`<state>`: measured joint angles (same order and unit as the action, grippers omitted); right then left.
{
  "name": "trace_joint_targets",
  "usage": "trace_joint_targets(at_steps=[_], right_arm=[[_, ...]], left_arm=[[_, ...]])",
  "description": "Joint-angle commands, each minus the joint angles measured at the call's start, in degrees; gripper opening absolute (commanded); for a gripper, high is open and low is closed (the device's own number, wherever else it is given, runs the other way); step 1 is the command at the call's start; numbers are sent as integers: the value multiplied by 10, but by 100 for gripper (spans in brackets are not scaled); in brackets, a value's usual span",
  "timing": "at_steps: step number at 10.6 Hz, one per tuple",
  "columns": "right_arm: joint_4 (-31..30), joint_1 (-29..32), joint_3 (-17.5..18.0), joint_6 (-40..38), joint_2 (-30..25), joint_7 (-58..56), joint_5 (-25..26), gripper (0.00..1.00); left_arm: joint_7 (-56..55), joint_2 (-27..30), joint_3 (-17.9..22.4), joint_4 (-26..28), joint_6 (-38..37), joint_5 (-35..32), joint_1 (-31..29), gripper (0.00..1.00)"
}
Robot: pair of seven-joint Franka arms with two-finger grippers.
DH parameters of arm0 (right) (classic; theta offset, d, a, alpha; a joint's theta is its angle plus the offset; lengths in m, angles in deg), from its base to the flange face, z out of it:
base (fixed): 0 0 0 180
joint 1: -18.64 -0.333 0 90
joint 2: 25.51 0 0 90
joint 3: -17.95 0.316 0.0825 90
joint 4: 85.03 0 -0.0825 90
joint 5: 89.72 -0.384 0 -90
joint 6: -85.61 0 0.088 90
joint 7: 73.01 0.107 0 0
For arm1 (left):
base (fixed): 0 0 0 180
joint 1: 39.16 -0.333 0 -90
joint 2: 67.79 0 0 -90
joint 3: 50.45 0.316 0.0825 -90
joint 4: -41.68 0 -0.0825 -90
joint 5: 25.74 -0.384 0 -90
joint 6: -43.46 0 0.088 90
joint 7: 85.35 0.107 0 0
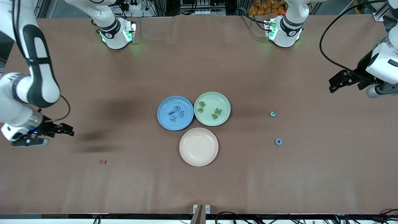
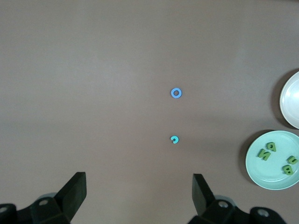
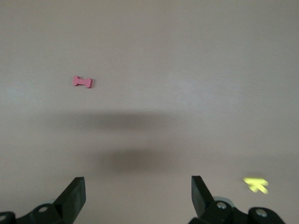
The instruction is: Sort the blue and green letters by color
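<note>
both jaws gape over bare table edges.

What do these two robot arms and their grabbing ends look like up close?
Both arms are glossy white rounded segments with black panels and dark joint bands. Black cables loop alongside each. The bases glow green at the table's edge. The left gripper and right gripper are black, each with two blocky, wedge-shaped black fingers bolted on with small round silver screws. A blue light shows at the right wrist.
</note>
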<state>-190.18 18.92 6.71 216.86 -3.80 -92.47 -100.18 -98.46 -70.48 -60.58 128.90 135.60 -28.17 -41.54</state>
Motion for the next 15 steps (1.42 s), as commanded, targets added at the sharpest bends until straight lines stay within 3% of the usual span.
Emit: trace_joint_targets(at_steps=[1, 3, 6, 8, 11, 13, 15], right_arm=[[-13, 16, -19, -121, -110, 4, 21, 100], [5, 14, -36, -206, -161, 6, 26, 100], [126, -6, -47, -376, -171, 82, 25, 100], [164, -23, -32, -398, -172, 136, 24, 100], [212, -32, 30, -417, -176, 214, 54, 100], [222, -37, 53, -423, -177, 217, 90, 100], [220, -40, 60, -412, -176, 223, 96, 100]], left_arm=[[16, 1, 1, 3, 4, 16, -3, 100], [16, 2, 1, 1, 4, 16, -3, 100], [18, 7, -4, -3, 4, 15, -2, 100], [19, 8, -6, -4, 3, 14, 0, 100], [26, 17, -6, -6, 3, 13, -1, 100], [27, 19, 0, -6, 1, 13, -1, 100], [28, 19, 0, -6, -6, 12, -1, 100]])
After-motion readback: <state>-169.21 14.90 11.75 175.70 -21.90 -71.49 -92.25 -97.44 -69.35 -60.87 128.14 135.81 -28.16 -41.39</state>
